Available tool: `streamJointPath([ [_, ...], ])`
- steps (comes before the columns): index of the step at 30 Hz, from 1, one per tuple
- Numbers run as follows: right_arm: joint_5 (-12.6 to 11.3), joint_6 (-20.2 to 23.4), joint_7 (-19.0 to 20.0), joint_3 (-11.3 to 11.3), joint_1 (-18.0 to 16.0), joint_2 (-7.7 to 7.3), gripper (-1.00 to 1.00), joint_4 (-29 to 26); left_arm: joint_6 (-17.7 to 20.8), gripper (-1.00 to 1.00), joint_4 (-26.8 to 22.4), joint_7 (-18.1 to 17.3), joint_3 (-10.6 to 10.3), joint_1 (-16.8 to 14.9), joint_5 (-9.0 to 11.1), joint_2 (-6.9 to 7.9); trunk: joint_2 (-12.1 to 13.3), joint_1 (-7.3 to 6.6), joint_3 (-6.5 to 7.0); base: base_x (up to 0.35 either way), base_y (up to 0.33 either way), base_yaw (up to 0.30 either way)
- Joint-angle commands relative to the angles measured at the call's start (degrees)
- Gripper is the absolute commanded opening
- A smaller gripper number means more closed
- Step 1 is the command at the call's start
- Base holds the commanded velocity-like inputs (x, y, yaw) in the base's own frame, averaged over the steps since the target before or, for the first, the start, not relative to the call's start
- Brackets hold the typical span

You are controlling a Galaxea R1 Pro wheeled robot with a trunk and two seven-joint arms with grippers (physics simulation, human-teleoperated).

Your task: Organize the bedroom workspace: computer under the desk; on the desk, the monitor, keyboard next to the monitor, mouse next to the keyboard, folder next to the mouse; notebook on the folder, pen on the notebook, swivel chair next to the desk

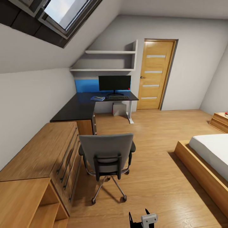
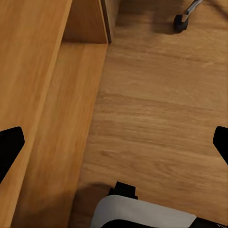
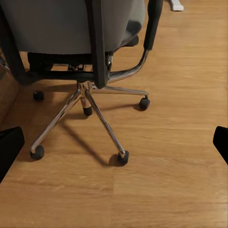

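- Found the swivel chair (image 1: 106, 152) well apart from the desk (image 1: 79, 106), back turned to the robot, beside the low light-wood cabinet (image 1: 38, 155); judged not yet positioned next to the desk.
- Saw the monitor (image 1: 114, 83) upright at the far end of the desk with the keyboard (image 1: 118, 97) just in front of it. Judged that corner the working end, so the rest belongs there.
- Noted the computer (image 1: 119, 109) on the floor under the desk, already where the task wants it.
- Made out a small bluish flat item (image 1: 98, 98) on the desk left of the keyboard; possibly the notebook or the folder, too small to tell.
- Could not see the chair seat behind the backrest, so whatever lay on it went unconfirmed.
- Held the left gripper (image 2: 114, 145) low, aimed down at the floor beside the cabinet, fingers spread wide and empty.
- Held the right gripper (image 3: 114, 147) low too, pointed at the chair's chrome base, fingers likewise spread with nothing between them; looked like a carrying pose for the approach.
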Motion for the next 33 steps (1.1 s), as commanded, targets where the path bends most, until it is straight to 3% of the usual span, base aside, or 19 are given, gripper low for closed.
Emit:
streamJointPath([
  [1,0.1,-0.1,-0.6,0.5,0.0,0.02,1.0,0.0,-0.2,1.0,0.0,0.2,-0.2,0.0,0.3,0.0,-0.5,0.23,-0.25,0.0,0.0,0.0],
  [33,0.1,-0.1,-0.6,0.5,0.0,0.02,1.0,0.0,-0.2,1.0,0.0,0.2,-0.2,0.0,0.2,-0.08,-13.3,7.25,-5.99,0.0,0.0,0.0],
])
